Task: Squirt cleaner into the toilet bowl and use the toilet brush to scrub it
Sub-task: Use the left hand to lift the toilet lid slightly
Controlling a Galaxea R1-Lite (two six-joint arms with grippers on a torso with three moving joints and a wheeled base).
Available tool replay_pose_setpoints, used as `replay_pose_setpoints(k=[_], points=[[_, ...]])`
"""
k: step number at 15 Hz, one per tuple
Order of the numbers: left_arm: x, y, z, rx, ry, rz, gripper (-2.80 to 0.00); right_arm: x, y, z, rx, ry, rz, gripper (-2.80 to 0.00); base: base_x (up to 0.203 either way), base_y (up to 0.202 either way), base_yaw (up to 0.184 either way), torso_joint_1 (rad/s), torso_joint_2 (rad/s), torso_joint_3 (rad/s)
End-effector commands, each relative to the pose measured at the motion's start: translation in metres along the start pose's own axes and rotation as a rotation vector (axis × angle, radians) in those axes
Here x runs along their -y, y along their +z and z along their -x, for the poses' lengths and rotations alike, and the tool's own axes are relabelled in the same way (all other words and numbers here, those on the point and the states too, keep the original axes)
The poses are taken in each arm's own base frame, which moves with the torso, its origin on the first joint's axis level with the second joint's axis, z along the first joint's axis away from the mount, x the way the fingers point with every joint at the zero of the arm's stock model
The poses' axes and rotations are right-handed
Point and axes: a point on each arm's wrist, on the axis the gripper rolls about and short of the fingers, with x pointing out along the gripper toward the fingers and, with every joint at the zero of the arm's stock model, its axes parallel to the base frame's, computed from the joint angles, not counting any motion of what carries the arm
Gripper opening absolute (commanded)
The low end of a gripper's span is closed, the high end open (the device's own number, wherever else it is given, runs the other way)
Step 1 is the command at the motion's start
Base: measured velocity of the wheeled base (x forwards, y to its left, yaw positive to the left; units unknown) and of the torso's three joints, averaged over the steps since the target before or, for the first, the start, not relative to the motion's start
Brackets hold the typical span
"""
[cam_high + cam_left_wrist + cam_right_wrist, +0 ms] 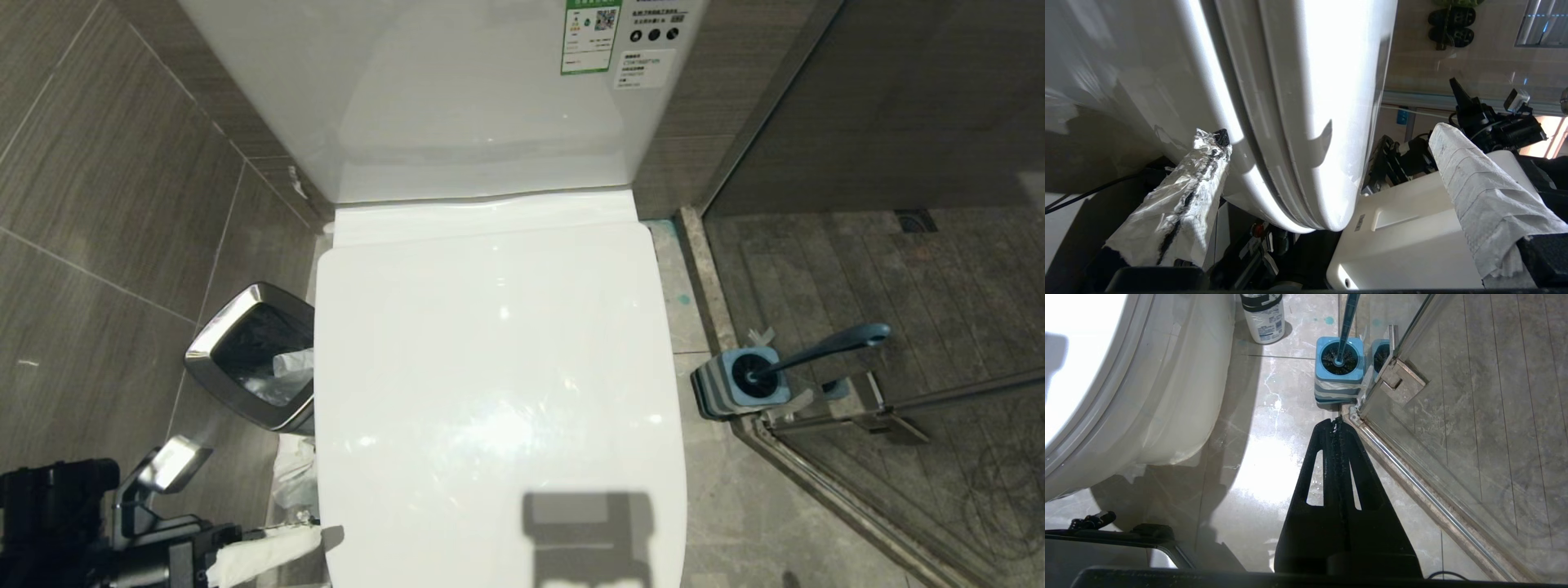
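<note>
The toilet's white lid (498, 392) is down, so the inside of the toilet bowl is hidden; its outer wall (1167, 396) shows in the right wrist view. My left gripper (310, 543) is open at the lid's front left corner. The lid and seat edge (1306, 122) lies between its wrapped fingers (1474, 183), one above and one below, and nothing is gripped. My right gripper (1336, 422) is shut and empty, high over the floor. Beyond it the toilet brush (1347, 318) stands in its square blue holder (1339, 371). The white cleaner bottle (1261, 318) stands on the floor beside the toilet.
A steel waste bin (249, 355) stands against the toilet's left side, with crumpled tissue (294, 474) on the floor by it. The brush holder (739, 380) sits at the glass shower door's hinge (1400, 377). The cistern (457, 98) rises behind the lid.
</note>
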Motion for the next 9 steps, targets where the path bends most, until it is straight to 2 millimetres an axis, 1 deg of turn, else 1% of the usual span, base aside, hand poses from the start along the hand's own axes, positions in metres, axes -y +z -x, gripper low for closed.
replay_pose_setpoints(k=[1, 5, 9], points=[[0.0052, -0.0009, -0.0013, -0.007, -0.016, -0.015, 0.0, 0.0, 0.0, -0.0001, -0.001, 0.001, 0.001, -2.8, 0.0, 0.0, 0.0, 0.0, 0.0, 0.0], [0.0058, -0.004, -0.0067, -0.032, -0.031, -0.007, 0.0, 0.0, 0.0, -0.0001, -0.001, 0.0, 0.001, -2.8, 0.0, 0.0, 0.0, 0.0, 0.0, 0.0], [0.0021, -0.0047, -0.008, -0.037, -0.024, -0.004, 0.0, 0.0, 0.0, -0.0001, -0.001, 0.0, 0.001, -2.8, 0.0, 0.0, 0.0, 0.0, 0.0, 0.0]])
